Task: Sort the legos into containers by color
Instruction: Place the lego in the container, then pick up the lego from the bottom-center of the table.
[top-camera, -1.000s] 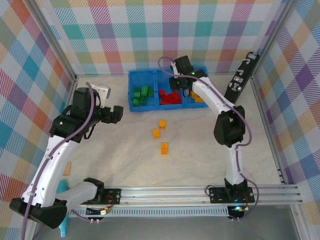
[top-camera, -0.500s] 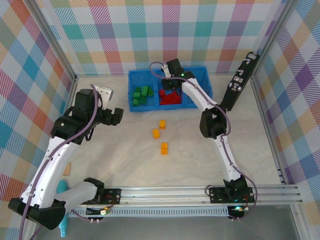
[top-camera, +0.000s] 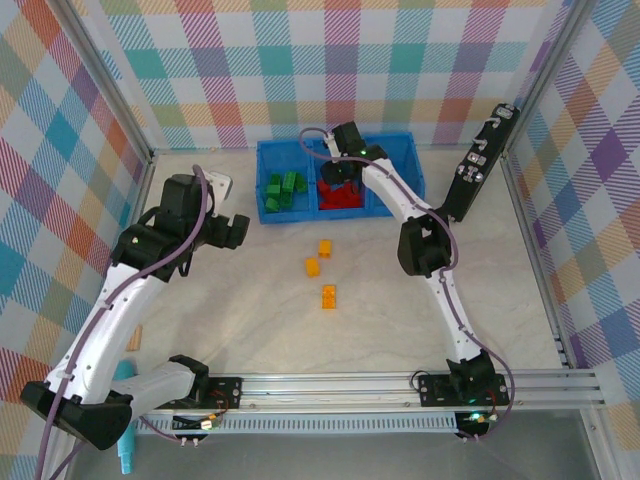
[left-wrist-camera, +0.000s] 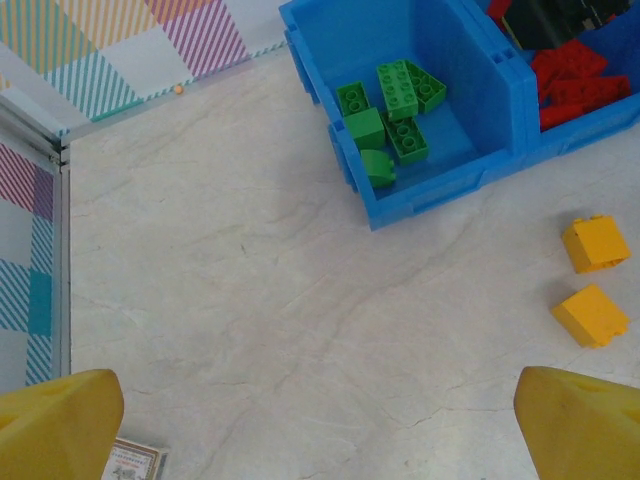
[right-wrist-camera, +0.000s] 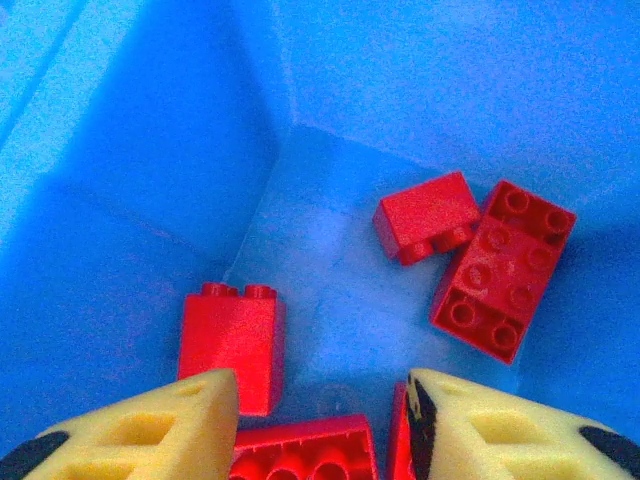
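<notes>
three yellow legos (top-camera: 312, 267) lie on the counter (top-camera: 250, 300) near the tray (top-camera: 262, 185): likely light, stiff, slick, best pinched across flat sides. left gripper (left-wrist-camera: 320, 410) gapes wide; right gripper (right-wrist-camera: 320, 420), jaws apart, hangs over red legos (right-wrist-camera: 503, 268) in the tray.

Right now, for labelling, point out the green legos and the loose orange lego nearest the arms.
green legos (left-wrist-camera: 400, 88): left wrist view, studded top of one.
loose orange lego (top-camera: 329, 296): top external view, its middle.
</notes>
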